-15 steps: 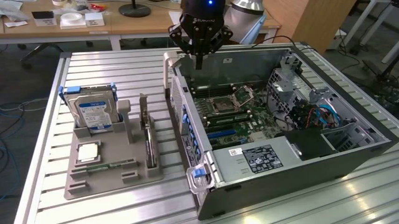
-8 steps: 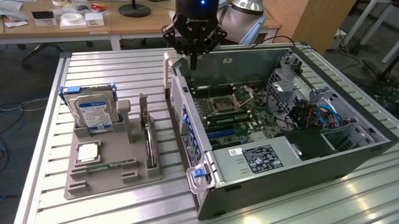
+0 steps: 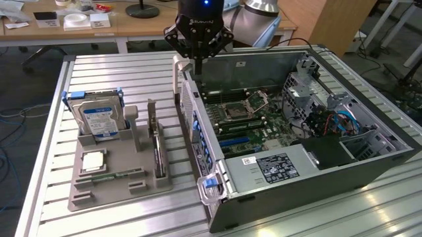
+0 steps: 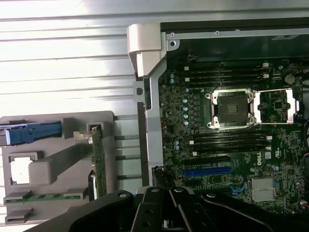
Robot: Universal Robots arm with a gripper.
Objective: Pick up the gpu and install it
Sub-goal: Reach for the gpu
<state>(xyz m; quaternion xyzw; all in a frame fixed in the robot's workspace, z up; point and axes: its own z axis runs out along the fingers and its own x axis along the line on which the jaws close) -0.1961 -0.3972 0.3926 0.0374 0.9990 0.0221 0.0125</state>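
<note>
The slatted worktop carries an open computer case, and a grey holder is set at nine o'clock of it in the exterior view. The motherboard is laid bare inside the case, and its blue card slot is seen unfilled. The gpu is stood on edge in the holder's slot nearest the case, at three o'clock of the hard drive, untouched. The task is therefore judged not yet begun: both the pick and the fitting are left. The arm is hung over the case's rear wall, at twelve o'clock of the gpu and well apart from it. The jaws are seen drawn together, with nothing held and nothing touched.
</note>
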